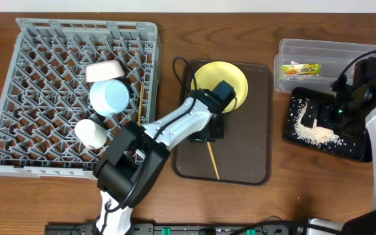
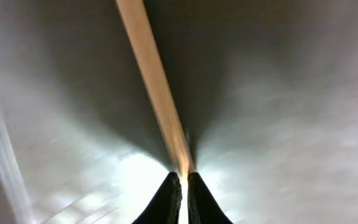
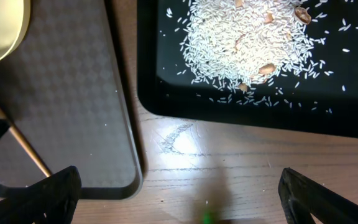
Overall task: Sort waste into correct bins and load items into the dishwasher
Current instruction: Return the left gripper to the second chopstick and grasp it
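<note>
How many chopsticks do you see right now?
2. One chopstick lies in the dish rack beside the blue cup; the other chopstick is on the brown tray, its middle pinched by the left tool.

The large grey lattice dish rack [image 1: 77, 26] looks like matt moulded plastic. The brown serving tray [image 3: 73, 106] has a finely patterned matt surface. The flat black rectangular tray [image 3: 160, 93] is smooth with a slight sheen. The thin pale wooden chopstick [image 2: 158, 87] is matt. The brown wooden tabletop [image 3: 229, 155] shows grain, gloss and fine scratches. The clear rectangular tub [image 1: 325, 44] is translucent plastic.
</note>
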Robot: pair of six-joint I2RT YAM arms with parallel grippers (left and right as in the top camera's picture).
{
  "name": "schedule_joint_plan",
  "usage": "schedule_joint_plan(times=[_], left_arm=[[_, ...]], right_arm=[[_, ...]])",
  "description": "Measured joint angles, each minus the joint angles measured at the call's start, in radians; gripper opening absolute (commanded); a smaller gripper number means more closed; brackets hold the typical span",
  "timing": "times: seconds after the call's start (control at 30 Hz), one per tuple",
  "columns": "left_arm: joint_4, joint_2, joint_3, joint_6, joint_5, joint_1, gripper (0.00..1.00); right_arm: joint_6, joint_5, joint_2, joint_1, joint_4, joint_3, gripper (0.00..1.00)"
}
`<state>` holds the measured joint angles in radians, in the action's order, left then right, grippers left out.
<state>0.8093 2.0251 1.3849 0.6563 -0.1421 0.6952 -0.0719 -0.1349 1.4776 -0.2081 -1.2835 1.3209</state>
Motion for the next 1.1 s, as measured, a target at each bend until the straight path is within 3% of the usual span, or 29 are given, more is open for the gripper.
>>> schedule_joint_plan(times=[0.17,0.5,0.6,0.63,0.67,0.83,1.1], left_arm=[[0.058,-0.069,-0.008,-0.048,0.009,-0.066,0.08],[0.066,-0.470,0.010,-0.314,0.045,-0.308,0.08],[0.072,-0.504,0.010,-0.345,0.040,-0.388,0.17],[0.083,-0.503,0.011,-0.350,0.039,-0.404,0.26],[0.093,-0.499,0.011,-0.348,0.037,-0.411,0.32],[0.111,-0.463,-0.004,-0.227,0.024,-0.379,0.38],[0.105,-0.319,-0.037,-0.054,0.011,-0.195,0.39]], right_arm=[[0.000,0.000,0.000,0.000,0.000,0.000,0.99],[0.000,0.000,0.000,0.000,0.000,0.000,0.99],[0.000,0.000,0.000,0.000,0.000,0.000,0.99],[0.000,0.000,0.000,0.000,0.000,0.000,0.99],[0.000,0.000,0.000,0.000,0.000,0.000,0.99],[0.000,0.000,0.000,0.000,0.000,0.000,0.99],[0.000,0.000,0.000,0.000,0.000,0.000,0.99]])
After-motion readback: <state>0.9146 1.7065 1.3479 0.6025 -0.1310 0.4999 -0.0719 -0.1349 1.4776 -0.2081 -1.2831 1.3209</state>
